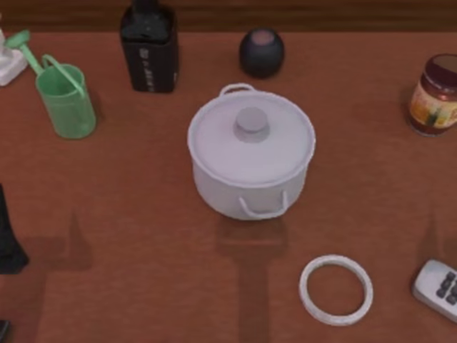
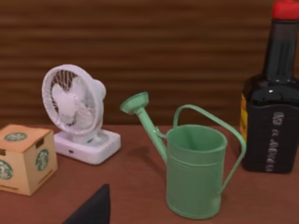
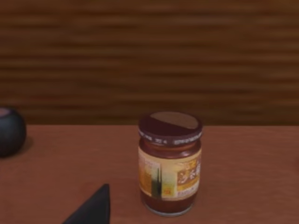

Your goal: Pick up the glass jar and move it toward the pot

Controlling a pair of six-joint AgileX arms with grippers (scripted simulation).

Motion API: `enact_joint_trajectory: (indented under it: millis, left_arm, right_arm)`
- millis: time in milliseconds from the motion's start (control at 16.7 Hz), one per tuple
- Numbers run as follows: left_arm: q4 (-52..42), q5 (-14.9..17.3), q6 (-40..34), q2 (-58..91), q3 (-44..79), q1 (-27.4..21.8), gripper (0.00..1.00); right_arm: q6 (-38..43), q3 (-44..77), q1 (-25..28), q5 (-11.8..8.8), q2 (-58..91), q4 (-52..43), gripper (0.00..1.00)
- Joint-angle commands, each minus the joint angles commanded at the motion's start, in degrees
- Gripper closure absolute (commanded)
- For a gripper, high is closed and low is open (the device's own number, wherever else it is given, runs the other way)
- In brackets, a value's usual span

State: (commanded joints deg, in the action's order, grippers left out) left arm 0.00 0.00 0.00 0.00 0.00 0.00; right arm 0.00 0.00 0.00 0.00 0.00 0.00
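Note:
The glass jar [image 1: 434,96] has a dark red lid and a yellow-orange label, and stands upright near the table's right edge. The white pot [image 1: 214,146] sits lidded at the table's centre, well to the jar's left. In the right wrist view the jar [image 3: 170,163] stands just ahead of my right gripper [image 3: 133,218], untouched. One dark fingertip [image 3: 96,207] shows off to the side, so the gripper is open with nothing held. My left arm [image 1: 8,243] is parked at the left edge, its gripper [image 2: 187,222] open and empty.
A green watering can [image 1: 66,100], a tall black bottle [image 1: 148,50] and a dark round speaker [image 1: 261,51] line the back. A white fan [image 2: 77,114] and a small carton [image 2: 25,156] stand far left. A white ring [image 1: 335,289] and a remote [image 1: 439,288] lie front right.

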Motion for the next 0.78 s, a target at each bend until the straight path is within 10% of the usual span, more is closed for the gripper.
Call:
enact_joint_trajectory:
  millis: [780]
  left_arm:
    - [0.0,0.0,0.0,0.0,0.0,0.0,0.0]
  right_arm:
    - [-0.5,26.4,-2.6,1.7,32.4,-24.6,0.0]
